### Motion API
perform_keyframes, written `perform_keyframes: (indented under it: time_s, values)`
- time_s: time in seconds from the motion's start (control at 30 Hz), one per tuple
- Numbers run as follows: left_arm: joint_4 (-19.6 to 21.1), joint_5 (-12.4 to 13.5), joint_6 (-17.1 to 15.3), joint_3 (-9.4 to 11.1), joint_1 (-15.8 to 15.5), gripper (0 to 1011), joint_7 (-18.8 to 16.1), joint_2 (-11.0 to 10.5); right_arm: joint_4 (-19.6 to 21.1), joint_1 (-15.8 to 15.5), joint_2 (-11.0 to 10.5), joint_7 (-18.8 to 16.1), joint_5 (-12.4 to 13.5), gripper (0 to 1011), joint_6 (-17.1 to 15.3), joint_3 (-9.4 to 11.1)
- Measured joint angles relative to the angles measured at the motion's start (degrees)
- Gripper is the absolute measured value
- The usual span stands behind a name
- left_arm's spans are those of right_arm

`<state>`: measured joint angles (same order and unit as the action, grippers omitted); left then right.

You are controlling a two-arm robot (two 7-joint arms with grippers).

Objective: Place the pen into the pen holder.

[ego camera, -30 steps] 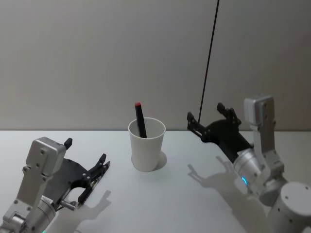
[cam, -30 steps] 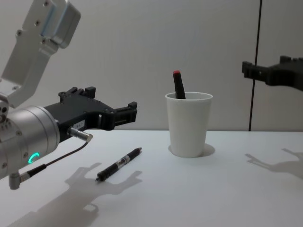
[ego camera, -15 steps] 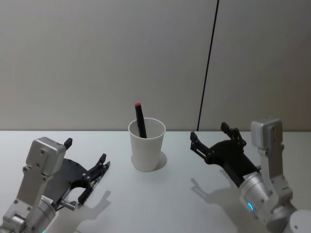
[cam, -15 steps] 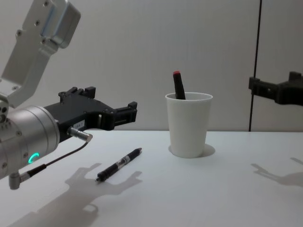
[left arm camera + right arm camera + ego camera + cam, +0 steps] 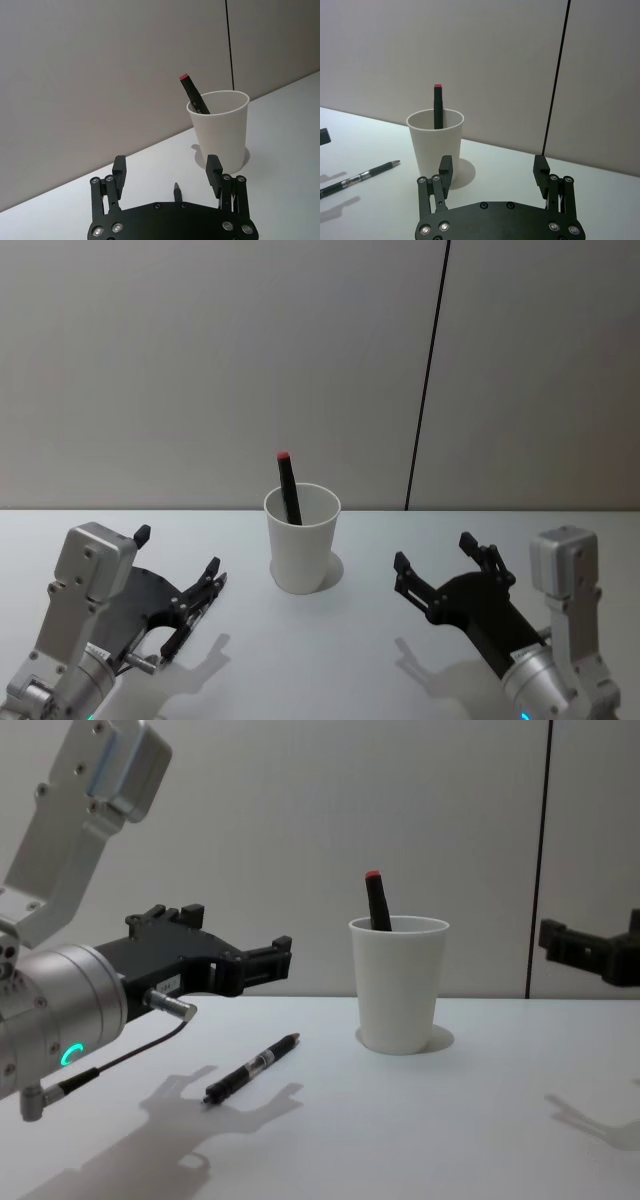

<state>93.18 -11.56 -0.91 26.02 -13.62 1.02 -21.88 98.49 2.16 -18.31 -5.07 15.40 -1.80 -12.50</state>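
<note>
Left gripper [image 5: 177, 550]: held open, low over the spare pen [image 5: 252, 1067] lying on the table [image 5: 350, 640].
Pen holder [image 5: 300, 545]: the red-tipped pen [image 5: 288, 485] is leaned inside.
Right gripper [image 5: 434, 552]: opened, empty, drawn back and lowered since a second ago; placement is judged done.

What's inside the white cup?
A black pen with a red tip stands leaning inside the white cup, its top poking above the rim. The cup's wall hides its lower end and the cup's bottom, so anything else down there cannot be seen.
</note>
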Motion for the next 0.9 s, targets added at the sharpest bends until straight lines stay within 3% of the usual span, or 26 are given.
perform_keyframes:
  time_s: [0.23, 0.9]
  values:
    - [-0.03, -1.1, -1.55, -0.07, -0.11, 1003, 1.52, -0.01, 2.39, -2.62, -0.91, 1.09, 0.98, 1001, -0.15, -0.42]
    - [-0.53, -5.61, -8.01, -1.45, 2.25, 1003, 4.64, 0.55, 2.74, -3.01, -1.02, 1.25, 1.09, 1001, -0.17, -0.44]
